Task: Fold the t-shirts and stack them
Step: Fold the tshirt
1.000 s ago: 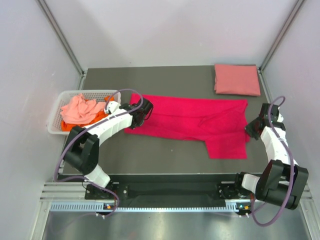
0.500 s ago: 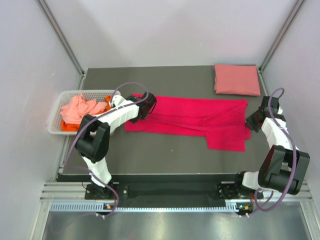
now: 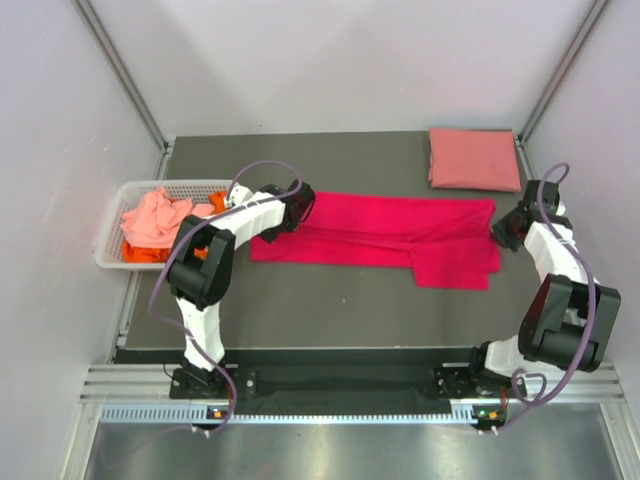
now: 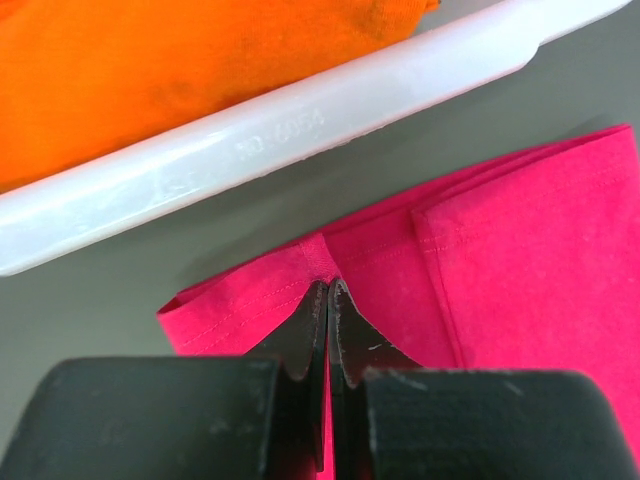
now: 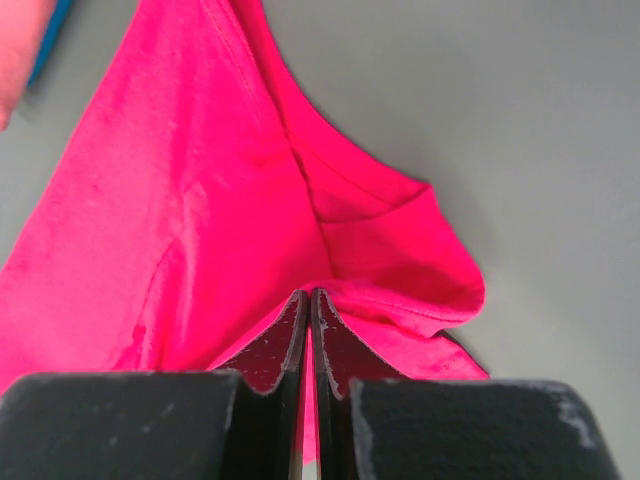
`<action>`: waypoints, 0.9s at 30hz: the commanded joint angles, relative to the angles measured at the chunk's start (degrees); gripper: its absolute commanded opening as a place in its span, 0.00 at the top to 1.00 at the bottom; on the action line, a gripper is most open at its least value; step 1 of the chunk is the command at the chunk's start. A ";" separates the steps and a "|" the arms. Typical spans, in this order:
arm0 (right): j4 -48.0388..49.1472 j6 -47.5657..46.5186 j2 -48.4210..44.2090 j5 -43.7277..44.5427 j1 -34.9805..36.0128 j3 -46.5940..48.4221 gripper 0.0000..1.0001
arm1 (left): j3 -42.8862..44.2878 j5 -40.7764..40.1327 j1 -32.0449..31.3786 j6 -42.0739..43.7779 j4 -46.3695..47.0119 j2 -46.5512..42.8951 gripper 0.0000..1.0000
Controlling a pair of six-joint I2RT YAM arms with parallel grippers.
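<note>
basket (image 3: 110, 262): white slotted plastic, far left of the top view, right up against the table's left edge. In the left wrist view its rim is a fat white bar across the top, with tiny moulded lettering I can't read
table (image 3: 330, 310): dark grey matte top, fills the middle of the frame
walls (image 3: 330, 60): plain pale panels, back and both sides
struts (image 3: 120, 70): bare metal, slanting through the upper left and upper right corners
rail (image 3: 340, 412): slotted strip along the bottom, shiny metal sheet below it

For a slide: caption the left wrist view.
Left tool shut on the hem of the magenta t-shirt, beside the white basket holding an orange t-shirt.
</note>
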 commanded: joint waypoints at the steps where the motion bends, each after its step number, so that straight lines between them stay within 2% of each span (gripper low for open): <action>1: 1.86 -0.11 1.99 0.41 0.78 3.96 1.00 | 2.41 -3.05 1.00 -0.02 -2.78 1.21 1.00; 12: 0.37 -0.46 9.11 1.98 1.40 7.65 1.00 | 5.31 -2.61 2.15 0.94 -2.61 4.72 1.00; 17: -1.56 -0.72 9.64 4.54 1.40 8.62 1.00 | 8.38 -3.31 2.32 2.18 -3.48 6.83 1.00; 27: -4.02 -0.90 10.34 4.45 1.48 10.38 1.00 | 8.92 -2.26 2.41 4.02 -0.94 9.47 1.00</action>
